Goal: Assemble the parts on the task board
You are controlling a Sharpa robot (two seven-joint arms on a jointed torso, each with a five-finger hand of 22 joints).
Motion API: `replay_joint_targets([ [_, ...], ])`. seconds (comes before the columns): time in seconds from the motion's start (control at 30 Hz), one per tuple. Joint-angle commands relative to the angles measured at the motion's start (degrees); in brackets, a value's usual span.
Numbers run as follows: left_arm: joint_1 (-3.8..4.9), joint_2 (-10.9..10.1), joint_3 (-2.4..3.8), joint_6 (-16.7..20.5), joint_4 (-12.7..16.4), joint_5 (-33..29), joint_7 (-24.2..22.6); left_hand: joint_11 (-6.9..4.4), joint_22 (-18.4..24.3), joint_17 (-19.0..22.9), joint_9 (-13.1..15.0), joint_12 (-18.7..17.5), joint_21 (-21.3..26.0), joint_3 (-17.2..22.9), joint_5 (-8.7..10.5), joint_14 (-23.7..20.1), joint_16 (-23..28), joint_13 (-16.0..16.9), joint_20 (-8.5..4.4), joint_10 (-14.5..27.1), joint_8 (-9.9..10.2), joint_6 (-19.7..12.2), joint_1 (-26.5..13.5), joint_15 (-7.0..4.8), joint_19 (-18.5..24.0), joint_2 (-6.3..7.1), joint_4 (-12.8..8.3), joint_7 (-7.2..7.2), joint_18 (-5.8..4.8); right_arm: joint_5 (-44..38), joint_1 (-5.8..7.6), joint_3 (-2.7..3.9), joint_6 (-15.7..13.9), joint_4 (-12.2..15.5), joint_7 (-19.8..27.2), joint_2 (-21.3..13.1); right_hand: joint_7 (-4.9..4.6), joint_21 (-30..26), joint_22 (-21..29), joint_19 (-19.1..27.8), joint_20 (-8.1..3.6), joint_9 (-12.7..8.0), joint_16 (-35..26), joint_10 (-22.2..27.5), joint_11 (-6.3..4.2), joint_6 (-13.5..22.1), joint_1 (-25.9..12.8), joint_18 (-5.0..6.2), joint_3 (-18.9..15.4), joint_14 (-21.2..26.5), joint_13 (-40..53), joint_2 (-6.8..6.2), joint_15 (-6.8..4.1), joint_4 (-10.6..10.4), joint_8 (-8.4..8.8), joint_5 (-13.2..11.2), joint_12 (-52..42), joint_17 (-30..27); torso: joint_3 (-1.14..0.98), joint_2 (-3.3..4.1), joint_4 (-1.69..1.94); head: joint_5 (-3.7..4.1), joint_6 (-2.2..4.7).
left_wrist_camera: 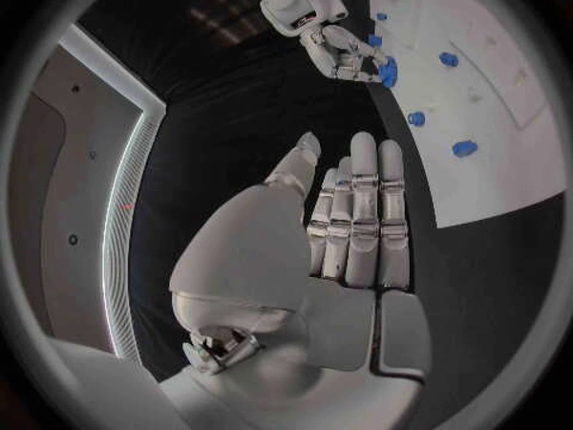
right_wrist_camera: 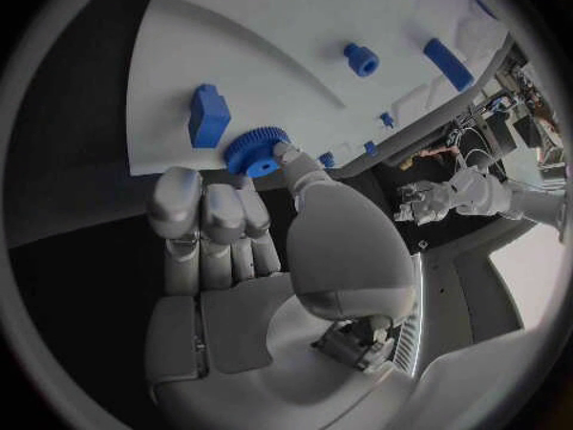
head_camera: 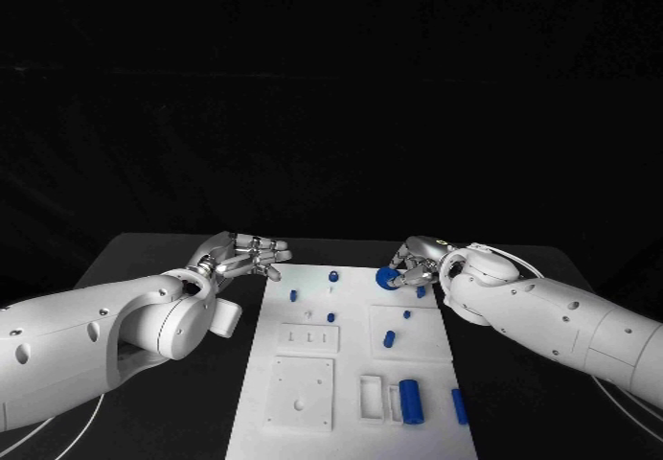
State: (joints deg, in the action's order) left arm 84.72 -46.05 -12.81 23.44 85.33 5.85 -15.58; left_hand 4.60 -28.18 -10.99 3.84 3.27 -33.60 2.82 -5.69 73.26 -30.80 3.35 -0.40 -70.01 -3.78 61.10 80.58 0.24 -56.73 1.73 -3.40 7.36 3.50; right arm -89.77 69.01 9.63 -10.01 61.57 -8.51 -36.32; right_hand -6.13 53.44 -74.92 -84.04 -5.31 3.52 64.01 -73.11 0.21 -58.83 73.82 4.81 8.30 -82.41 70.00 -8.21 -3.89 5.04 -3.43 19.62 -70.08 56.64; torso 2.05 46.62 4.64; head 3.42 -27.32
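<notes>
The white task board (head_camera: 346, 388) lies in the middle of the table. My right hand (head_camera: 419, 264) is over the board's far right corner and pinches a blue toothed gear (head_camera: 388, 277) between thumb and fingers; the right wrist view shows the gear (right_wrist_camera: 254, 150) at the fingertips, just above the board next to a blue block (right_wrist_camera: 208, 115). My left hand (head_camera: 249, 257) hovers off the board's far left corner, fingers (left_wrist_camera: 362, 210) stretched out and holding nothing. The left wrist view shows the right hand (left_wrist_camera: 340, 53) with the gear (left_wrist_camera: 387, 72).
Several small blue parts stand on the board's far half, among them a peg (head_camera: 333, 277) and a short pin (head_camera: 390, 337). A thick blue cylinder (head_camera: 409, 401) and a blue bar (head_camera: 459, 406) lie near the board's front right. Black table (head_camera: 152, 259) surrounds the board.
</notes>
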Motion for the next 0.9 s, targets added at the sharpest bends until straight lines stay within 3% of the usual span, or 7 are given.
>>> replay_joint_targets([
  [0.03,0.24,0.1,0.06,-0.7,0.1,0.4,-0.3,0.18,0.0,0.1,0.0,0.1,0.2,-0.4,0.0,-0.1,0.0,0.1,0.0,0.4,0.2,-0.3,0.5,0.38,-0.3,0.05,-0.2,0.02,-0.18,-1.6,-0.44,-0.35,2.4,-0.2,-0.4,0.2,-0.26,0.2,-6.5,-2.9,0.39,0.1,-0.1,-0.1,0.31,-0.1,0.1,0.06,-0.7,-0.2,0.1,-0.29,0.19,-0.4,-0.14,0.1,0.0,0.1,0.02,0.03,-0.04,-0.09,0.0],
  [0.2,0.24,0.1,0.06,-0.7,0.1,0.4,-0.2,0.18,0.0,0.1,0.0,0.1,0.2,-0.4,0.0,-0.1,0.0,0.1,0.0,0.4,0.2,-0.3,0.5,0.38,-0.3,0.05,-0.2,0.02,-0.18,-2.8,-0.56,-0.54,2.4,0.0,-0.6,0.3,-0.14,0.3,-6.6,-3.0,0.35,0.1,0.0,-0.2,0.22,-0.8,0.3,0.03,-0.4,-0.2,0.1,-0.22,0.13,-0.4,-0.14,0.3,-0.1,0.3,-0.01,0.03,-0.03,-0.11,0.1],
  [0.4,0.24,0.2,0.06,-0.8,0.0,0.4,-0.2,0.19,-0.1,0.1,0.0,0.1,0.2,-0.4,-0.16,-0.1,0.0,0.1,-0.01,0.5,0.1,-0.3,0.7,0.37,-0.3,0.02,-0.2,0.03,-0.16,-5.5,-0.72,-0.8,1.8,0.6,-1.1,0.4,0.65,0.8,-6.7,-3.0,0.07,0.1,0.3,-1.3,-0.36,-3.8,-0.6,-0.23,2.9,-0.3,1.4,-0.04,-0.2,0.0,-0.14,0.5,-1.4,0.9,0.04,-0.03,-0.05,0.08,-0.16],
  [0.6,0.24,0.2,0.06,-0.8,0.0,0.4,-0.2,0.18,-0.1,0.1,0.0,0.1,0.2,-0.3,-0.34,-0.1,0.0,0.1,-0.02,0.4,0.1,-0.3,0.7,0.36,-0.3,0.0,-0.3,0.02,-0.16,-7.5,-0.78,-0.98,0.1,1.7,-2.8,0.4,1.2,1.1,-6.7,-3.1,-0.3,0.2,0.4,-1.9,-0.76,-5.5,-1.6,-0.51,6.8,-0.4,2.0,-0.06,-0.52,0.0,-0.1,-0.8,-1.8,1.2,-0.02,-0.03,-0.01,0.08,0.18],
  [0.9,0.24,0.2,0.06,-0.8,0.0,0.5,-0.3,0.18,-0.2,0.1,0.0,0.1,0.1,-0.3,-0.64,-0.1,0.0,0.0,-0.04,0.4,0.1,-0.2,0.7,0.36,-0.3,0.05,-0.4,0.02,-0.15,-10.4,-0.9,-1.09,-5.0,5.2,-5.8,-0.1,1.55,1.9,-6.8,-3.2,-0.51,0.2,0.6,-2.5,-0.92,-6.8,-2.4,-0.67,9.1,-0.4,2.6,-0.67,-0.72,0.0,-0.15,-0.6,-2.1,1.4,0.0,-0.03,-0.06,-0.03,0.21],
])
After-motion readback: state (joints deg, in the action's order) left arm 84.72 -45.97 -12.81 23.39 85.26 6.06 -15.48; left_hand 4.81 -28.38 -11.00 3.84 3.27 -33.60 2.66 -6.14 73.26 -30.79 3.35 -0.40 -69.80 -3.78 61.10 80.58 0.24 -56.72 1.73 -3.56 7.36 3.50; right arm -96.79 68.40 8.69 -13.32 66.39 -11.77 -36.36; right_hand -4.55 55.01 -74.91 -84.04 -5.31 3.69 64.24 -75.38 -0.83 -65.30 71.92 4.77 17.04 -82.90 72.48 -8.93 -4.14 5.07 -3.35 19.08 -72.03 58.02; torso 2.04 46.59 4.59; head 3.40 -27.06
